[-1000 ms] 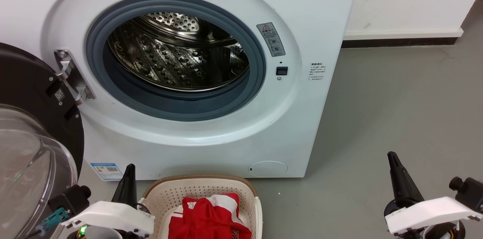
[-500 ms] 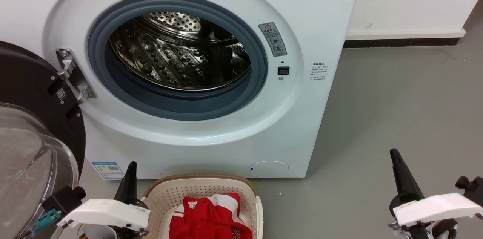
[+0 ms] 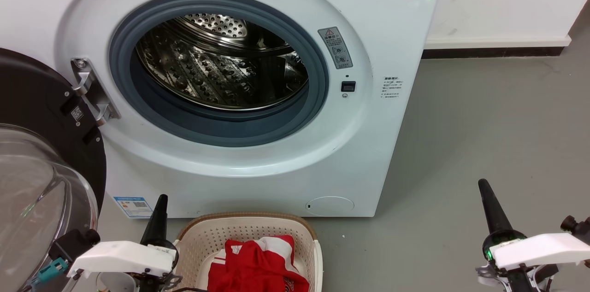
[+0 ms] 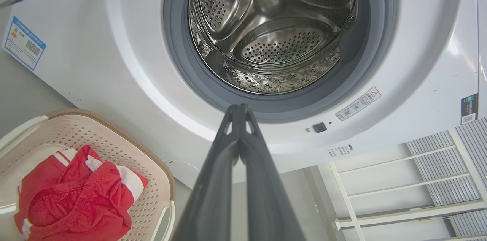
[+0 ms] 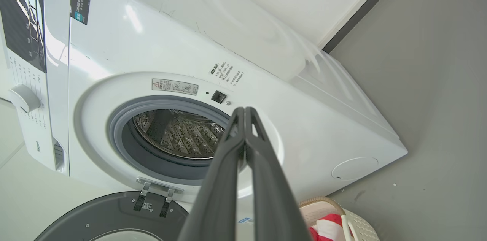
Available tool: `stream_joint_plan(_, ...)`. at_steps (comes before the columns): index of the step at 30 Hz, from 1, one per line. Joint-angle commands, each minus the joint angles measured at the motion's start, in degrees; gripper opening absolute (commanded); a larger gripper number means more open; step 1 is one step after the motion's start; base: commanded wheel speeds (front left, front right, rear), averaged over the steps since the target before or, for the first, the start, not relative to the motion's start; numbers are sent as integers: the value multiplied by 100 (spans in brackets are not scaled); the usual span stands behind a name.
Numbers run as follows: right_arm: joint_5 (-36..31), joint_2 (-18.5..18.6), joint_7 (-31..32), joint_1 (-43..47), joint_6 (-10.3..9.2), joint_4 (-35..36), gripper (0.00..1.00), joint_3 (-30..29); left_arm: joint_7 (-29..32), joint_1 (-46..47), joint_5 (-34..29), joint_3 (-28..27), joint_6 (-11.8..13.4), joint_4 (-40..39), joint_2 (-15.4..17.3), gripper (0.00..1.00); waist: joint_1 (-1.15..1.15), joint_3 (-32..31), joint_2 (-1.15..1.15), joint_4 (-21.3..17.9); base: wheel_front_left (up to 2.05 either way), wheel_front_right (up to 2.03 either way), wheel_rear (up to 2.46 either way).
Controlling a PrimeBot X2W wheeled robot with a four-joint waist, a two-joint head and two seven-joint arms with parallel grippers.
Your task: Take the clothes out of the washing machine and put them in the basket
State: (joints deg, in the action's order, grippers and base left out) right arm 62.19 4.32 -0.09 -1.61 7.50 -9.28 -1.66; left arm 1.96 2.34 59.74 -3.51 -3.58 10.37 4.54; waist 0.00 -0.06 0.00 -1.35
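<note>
The white washing machine (image 3: 387,29) stands with its door (image 3: 37,144) swung open to the left, and its steel drum (image 3: 221,66) holds nothing I can see. On the floor in front sits the cream basket (image 3: 249,230) with red clothes (image 3: 258,264) striped in white piled inside. The clothes (image 4: 72,195) lie in the basket (image 4: 114,138) at the lower left of the left wrist view. My left gripper (image 3: 160,202) is shut, just left of the basket. Far right over the floor, my right gripper (image 3: 483,186) is shut and empty. Both pairs of fingers (image 4: 239,110) (image 5: 243,111) are pressed together.
The open glass door (image 3: 27,200) bulges beside my left arm. Grey floor (image 3: 484,121) stretches right of the machine to a white wall with a dark skirting (image 3: 488,51). A white shelf frame (image 4: 399,180) shows in the left wrist view.
Both arms have stayed at about the same height in the head view and the right gripper has shifted slightly right. The head view itself has drifted a touch. The clothes and basket lie as before.
</note>
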Motion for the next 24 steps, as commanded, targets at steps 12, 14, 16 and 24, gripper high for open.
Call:
stream_joint_plan(12, 816, 38, 121, -228, -1, -85, 0, -73, 128, 207, 825, -94, -123, 59, -41, 0, 0, 4, 0, 26, 0, 0, 0)
stream_joint_plan(14, 933, 37, 143, -240, -1, -104, 0, -84, 142, 214, 940, -105, -141, 74, -46, 0, 0, 5, 0, 30, 0, 0, 0)
stream_joint_plan(16, 1040, 36, 157, -249, -1, -119, 0, -93, 157, 221, 1052, -116, -159, 89, -51, 0, 0, 6, 0, 34, 0, 0, 0)
stream_joint_plan(24, 1467, 31, 223, -296, -1, -191, 0, -130, 221, 264, 1494, -157, -208, 146, -74, 0, 0, 9, 0, 51, 0, 0, 0)
